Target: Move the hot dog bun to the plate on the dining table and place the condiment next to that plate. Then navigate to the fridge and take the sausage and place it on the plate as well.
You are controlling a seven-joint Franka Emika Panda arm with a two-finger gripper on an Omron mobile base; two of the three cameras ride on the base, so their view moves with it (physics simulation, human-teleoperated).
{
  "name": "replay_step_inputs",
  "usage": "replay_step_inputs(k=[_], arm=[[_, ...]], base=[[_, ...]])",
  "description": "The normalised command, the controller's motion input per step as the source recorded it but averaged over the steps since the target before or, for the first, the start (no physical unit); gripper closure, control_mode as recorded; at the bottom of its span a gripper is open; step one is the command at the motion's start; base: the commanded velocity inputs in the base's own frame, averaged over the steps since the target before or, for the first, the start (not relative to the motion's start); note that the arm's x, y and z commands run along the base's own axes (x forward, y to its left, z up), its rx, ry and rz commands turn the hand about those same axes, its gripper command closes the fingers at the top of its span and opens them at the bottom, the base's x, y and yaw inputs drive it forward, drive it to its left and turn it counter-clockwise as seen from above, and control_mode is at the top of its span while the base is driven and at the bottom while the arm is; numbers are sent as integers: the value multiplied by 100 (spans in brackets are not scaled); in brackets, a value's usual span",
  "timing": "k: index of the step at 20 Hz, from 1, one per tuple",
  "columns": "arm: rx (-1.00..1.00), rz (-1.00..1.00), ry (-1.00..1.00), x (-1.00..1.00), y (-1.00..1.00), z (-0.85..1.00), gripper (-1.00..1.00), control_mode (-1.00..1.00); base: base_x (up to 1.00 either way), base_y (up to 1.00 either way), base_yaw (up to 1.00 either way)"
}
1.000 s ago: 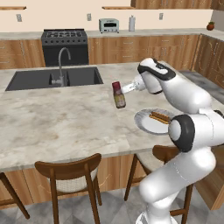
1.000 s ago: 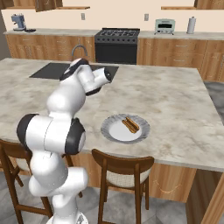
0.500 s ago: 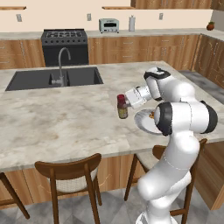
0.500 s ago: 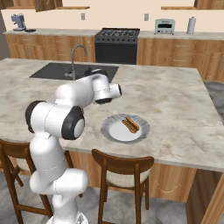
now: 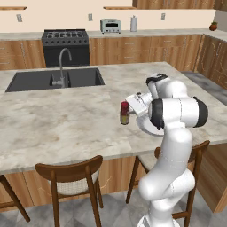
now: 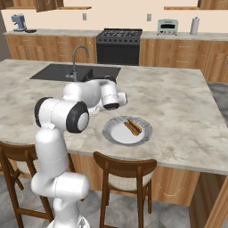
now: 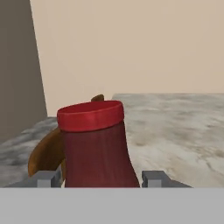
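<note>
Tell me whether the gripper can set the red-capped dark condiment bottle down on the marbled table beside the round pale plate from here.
Probably yes. The gripper is shut on the red-capped dark condiment bottle, upright over the marbled table, just beside the round pale plate holding the tan bun. The stone below the bottle looks bare.

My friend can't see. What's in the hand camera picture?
A dark red condiment bottle with a red cap stands upright between the gripper fingertips. Behind it lie the marbled dining table top, a wooden chair back and a beige wall.
</note>
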Motion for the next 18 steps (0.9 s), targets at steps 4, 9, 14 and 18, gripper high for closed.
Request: replay_step_inputs(k=[4,9,14,18], arm=[[4,3,0,15,0,-35,100,-100],[0,2,0,18,0,-42,100,-100],[0,3,0,14,0,-32,100,-100],[0,4,0,18,0,-32,100,-100]], base=[[0,0,0],[0,0,0],[0,0,0],[0,0,0]])
